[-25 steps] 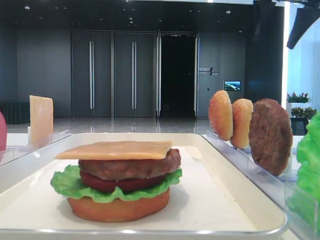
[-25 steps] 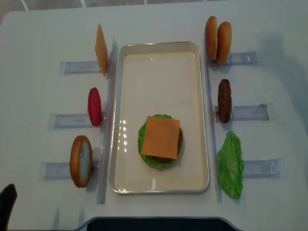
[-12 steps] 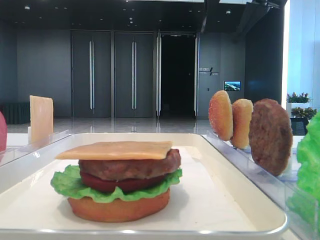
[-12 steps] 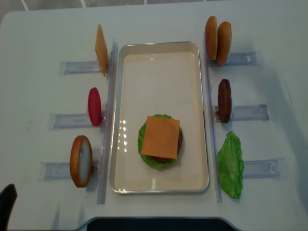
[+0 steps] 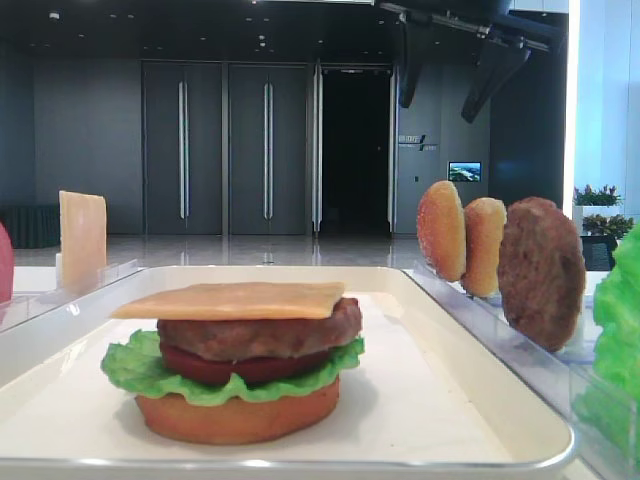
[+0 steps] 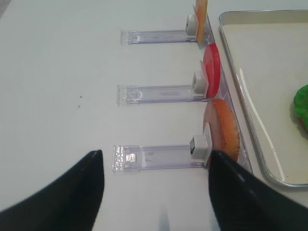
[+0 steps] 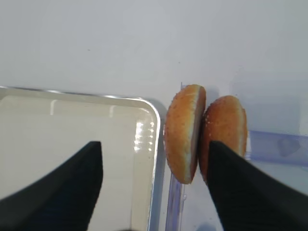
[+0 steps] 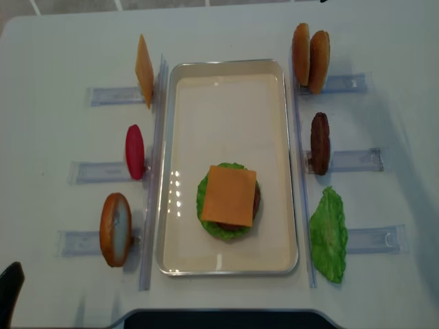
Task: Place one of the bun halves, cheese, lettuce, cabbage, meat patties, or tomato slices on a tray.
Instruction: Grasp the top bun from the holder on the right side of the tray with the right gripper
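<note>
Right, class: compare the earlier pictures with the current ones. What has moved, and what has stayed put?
The right gripper has swung in from the upper right of the low front view towards the left, and now hangs open above the two domed buns. It has taken hold of nothing. The stacked burger and the tray are unchanged.

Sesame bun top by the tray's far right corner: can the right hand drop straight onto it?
Probably yes. The right hand hangs open above the sesame bun top, its fingers either side. Nothing covers the bun, though the second bun leans against it, crowding one finger.
</note>
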`<state>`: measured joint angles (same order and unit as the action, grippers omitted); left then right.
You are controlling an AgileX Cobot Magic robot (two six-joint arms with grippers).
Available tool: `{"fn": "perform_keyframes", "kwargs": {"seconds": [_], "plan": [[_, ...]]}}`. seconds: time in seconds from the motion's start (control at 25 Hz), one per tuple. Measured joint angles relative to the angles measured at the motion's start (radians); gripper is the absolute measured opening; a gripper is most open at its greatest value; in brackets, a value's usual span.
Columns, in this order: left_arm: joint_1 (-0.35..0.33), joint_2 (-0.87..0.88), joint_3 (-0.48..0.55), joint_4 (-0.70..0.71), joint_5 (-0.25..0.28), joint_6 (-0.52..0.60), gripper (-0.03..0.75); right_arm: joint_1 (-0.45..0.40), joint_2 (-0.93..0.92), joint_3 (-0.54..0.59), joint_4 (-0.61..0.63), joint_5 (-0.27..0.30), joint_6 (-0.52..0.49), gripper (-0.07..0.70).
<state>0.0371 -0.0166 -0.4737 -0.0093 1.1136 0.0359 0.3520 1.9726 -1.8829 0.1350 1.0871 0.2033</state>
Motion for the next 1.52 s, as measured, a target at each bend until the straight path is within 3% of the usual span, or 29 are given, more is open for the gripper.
{"fn": "perform_keyframes", "kwargs": {"seconds": [0.88,1.16,1.52], "plan": [[0.0,0.0,0.0,0.0,0.0,0.0,0.517,0.004,0.12,0.0,-0.039,-0.005,0.044,0.472],[0.0,0.0,0.0,0.0,0.0,0.0,0.517,0.019,0.126,0.0,-0.038,-0.045,0.044,0.471],[0.0,0.0,0.0,0.0,0.0,0.0,0.517,0.021,0.126,0.0,-0.065,-0.047,0.044,0.472]]}}
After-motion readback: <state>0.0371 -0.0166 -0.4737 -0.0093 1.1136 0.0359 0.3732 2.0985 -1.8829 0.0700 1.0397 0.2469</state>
